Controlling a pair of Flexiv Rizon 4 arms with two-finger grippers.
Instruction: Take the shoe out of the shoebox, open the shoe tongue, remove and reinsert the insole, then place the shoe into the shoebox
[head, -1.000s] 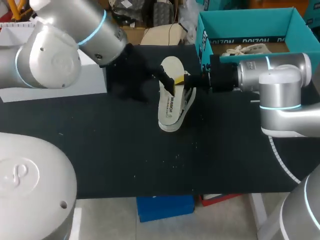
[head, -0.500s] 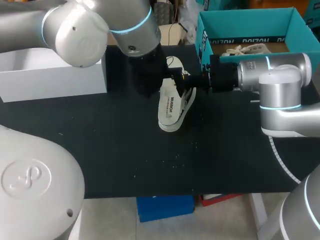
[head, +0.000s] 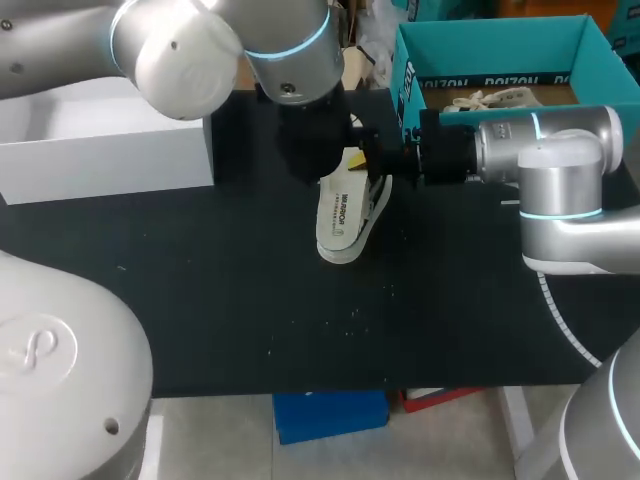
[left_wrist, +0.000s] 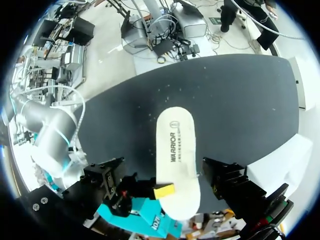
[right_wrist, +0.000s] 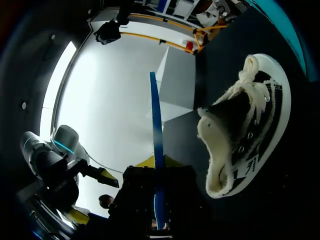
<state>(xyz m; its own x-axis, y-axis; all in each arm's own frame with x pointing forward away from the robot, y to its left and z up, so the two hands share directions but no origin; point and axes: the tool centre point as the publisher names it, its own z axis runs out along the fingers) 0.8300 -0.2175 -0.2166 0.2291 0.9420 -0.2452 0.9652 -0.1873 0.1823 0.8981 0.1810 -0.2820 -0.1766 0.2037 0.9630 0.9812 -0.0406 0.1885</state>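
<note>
Midway through the insole step. Gripping the white insole in the right tool, centre of the head view, outside the shoe lying on its side on the desk just beside. The left tool is open above it. Next, likely: feeding the insole toe-first into the shoe's mouth, bracing the shoe, then over to the shoebox, upper right.

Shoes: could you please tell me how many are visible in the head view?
1 for certain: the shoe lies on its side on the black table beside the insole. White laces inside the teal shoebox may belong to a second, mostly hidden.
</note>
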